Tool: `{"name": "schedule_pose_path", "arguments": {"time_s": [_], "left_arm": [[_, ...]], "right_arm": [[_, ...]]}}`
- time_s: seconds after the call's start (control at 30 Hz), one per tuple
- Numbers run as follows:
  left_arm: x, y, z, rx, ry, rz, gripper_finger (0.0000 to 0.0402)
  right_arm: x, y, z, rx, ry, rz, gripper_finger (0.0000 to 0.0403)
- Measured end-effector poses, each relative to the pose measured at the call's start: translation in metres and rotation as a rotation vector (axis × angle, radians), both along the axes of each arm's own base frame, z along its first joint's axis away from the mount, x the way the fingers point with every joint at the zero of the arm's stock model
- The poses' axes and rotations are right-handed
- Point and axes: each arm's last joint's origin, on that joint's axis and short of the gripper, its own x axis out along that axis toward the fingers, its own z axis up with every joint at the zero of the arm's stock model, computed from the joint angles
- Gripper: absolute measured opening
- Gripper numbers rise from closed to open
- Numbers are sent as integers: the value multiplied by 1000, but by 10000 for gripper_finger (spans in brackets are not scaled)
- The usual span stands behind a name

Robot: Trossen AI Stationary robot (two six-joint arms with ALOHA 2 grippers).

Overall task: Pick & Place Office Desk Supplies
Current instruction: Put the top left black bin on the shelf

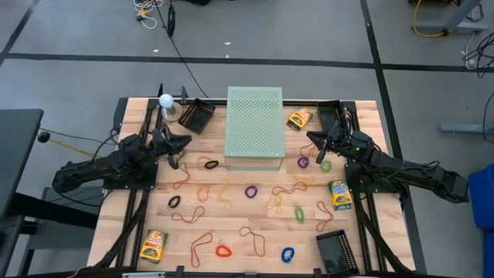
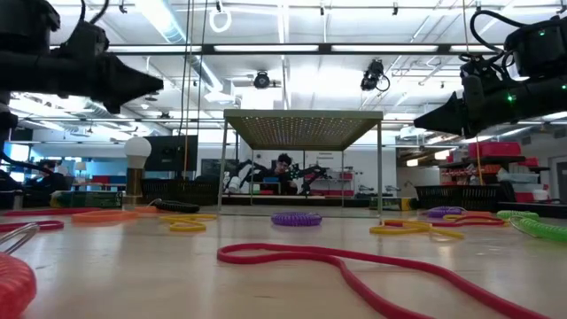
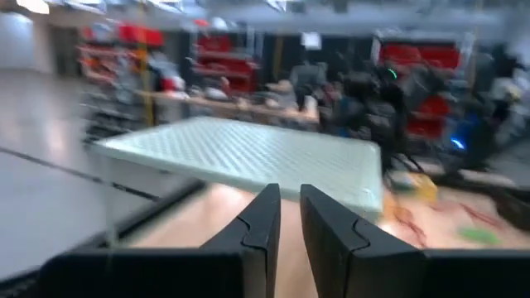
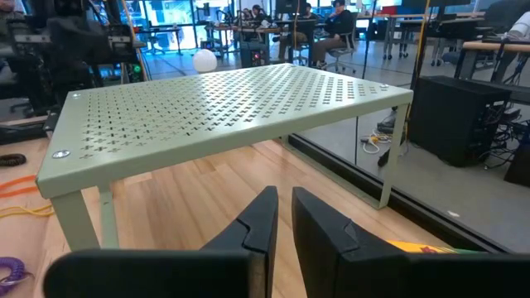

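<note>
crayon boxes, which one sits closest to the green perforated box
The crayon box just off the perforated box's far right corner; the other three lie near the table's right edge, near the front left corner and under the left gripper.
</note>
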Motion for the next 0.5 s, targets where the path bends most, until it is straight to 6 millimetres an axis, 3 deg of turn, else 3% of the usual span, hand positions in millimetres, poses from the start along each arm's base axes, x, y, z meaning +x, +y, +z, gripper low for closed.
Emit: {"name": "schedule_pose_path", "arguments": {"time_s": [0.27,0.5], "left_arm": [[-7,0,23,-46,-287,41,58],[-17,3,37,-53,-479,218,58]], "right_arm": [[0,0,0,0,0,0,48],[0,0,0,0,0,0,48]]}}
